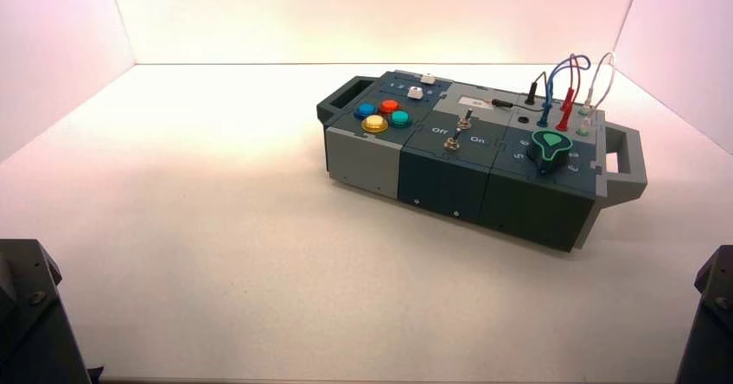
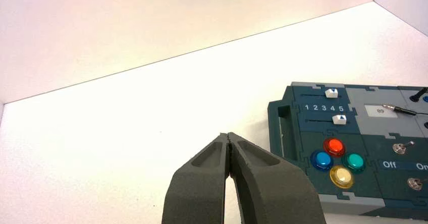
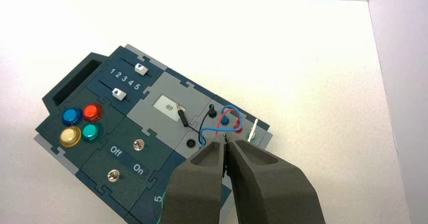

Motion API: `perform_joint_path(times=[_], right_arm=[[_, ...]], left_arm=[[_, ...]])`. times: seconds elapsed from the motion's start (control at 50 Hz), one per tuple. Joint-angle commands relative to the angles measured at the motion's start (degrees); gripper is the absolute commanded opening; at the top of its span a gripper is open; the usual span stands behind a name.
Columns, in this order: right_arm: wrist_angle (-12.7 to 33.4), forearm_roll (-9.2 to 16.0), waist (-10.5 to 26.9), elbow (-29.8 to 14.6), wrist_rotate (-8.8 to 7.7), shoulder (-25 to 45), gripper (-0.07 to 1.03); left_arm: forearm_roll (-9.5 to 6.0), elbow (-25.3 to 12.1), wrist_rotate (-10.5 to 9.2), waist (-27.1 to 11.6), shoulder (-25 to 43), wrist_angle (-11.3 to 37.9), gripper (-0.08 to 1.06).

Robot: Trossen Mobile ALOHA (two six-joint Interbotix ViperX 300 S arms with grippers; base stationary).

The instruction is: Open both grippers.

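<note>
grey left gripper (image 2: 229,139) and right gripper (image 3: 225,142) fingers pressed together, holding nothing.

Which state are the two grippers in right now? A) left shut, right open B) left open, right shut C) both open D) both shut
D: each wrist view shows its dark grey gripper with fingertips touching, the left gripper over bare table, the right gripper above the box's wires.

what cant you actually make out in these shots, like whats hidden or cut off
- Green knob: right wrist view, hidden behind the shut right gripper; its setting is too small to read in the high view.
- Wires: right wrist view, partly covered by that gripper; cut off by the edge in the left wrist view.
- Left gripper, shut: its tips are out of the high view; both arms' bases show at the bottom corners.
</note>
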Motion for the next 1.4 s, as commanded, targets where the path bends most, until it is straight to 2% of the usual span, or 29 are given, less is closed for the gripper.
perform_joint_path(times=[0.02, 0.66, 0.72, 0.76, 0.8, 0.88, 0.92, 0.98, 1.0, 1.02, 1.04, 1.1, 1.16, 1.4], right_arm=[[-0.18, 0.18, 0.09, -1.58, 0.00, 0.00, -0.02], [-0.44, 0.26, 0.09, -1.67, -0.09, -1.23, -0.01], [-0.44, 0.26, 0.09, -1.49, 0.00, -1.41, 0.05], [-0.44, 0.26, 0.09, -1.67, -0.18, -1.49, 0.13], [-0.53, 0.26, 0.09, -1.76, -0.26, -1.67, 0.21], [-0.44, 0.26, 0.09, -2.11, -0.44, -1.93, 0.45], [-0.44, 0.18, 0.09, -2.46, -0.44, -2.11, 0.62], [-0.44, 0.09, 0.09, -2.72, -0.44, -2.46, 0.86], [-0.44, 0.00, 0.09, -2.81, -0.53, -2.72, 0.95], [-0.44, 0.00, 0.09, -2.81, -0.53, -2.99, 1.01], [-0.44, 0.00, 0.09, -2.81, -0.62, -3.08, 1.01], [-0.53, 0.00, 0.09, -2.81, -0.62, -3.78, 0.98], [-0.44, -0.09, 0.09, -2.72, -0.62, -4.66, 0.99], [-0.88, 0.18, 0.09, -2.11, -0.35, -5.54, 0.99]], left_arm=[[0.09, -1.58, 0.44, -0.18, -0.44, -0.62, -0.03], [0.09, -1.76, 0.62, -0.18, -0.35, -0.62, -0.03], [0.09, -1.76, 0.62, 0.00, -0.09, -0.62, -0.03], [0.09, -1.85, 0.70, 0.00, 0.00, -0.62, 0.00], [0.09, -2.02, 0.88, 0.00, 0.26, -0.62, 0.06], [0.09, -2.29, 1.32, -0.09, 0.35, -0.44, 0.24], [0.09, -2.37, 1.41, 0.00, 0.35, -0.44, 0.36], [0.09, -2.37, 1.58, 0.00, 0.35, -0.35, 0.70], [0.18, -2.37, 1.58, 0.00, 0.26, -0.44, 0.77], [0.18, -2.37, 1.67, 0.00, 0.26, -0.35, 0.90], [0.18, -2.29, 1.76, 0.00, 0.09, -0.35, 1.03], [0.18, -2.29, 2.11, 0.09, 0.09, -0.35, 0.97], [0.18, -2.37, 2.11, 0.18, 0.09, -0.35, 1.03], [0.18, -2.29, 2.11, 0.53, 0.44, -0.18, 1.02]])
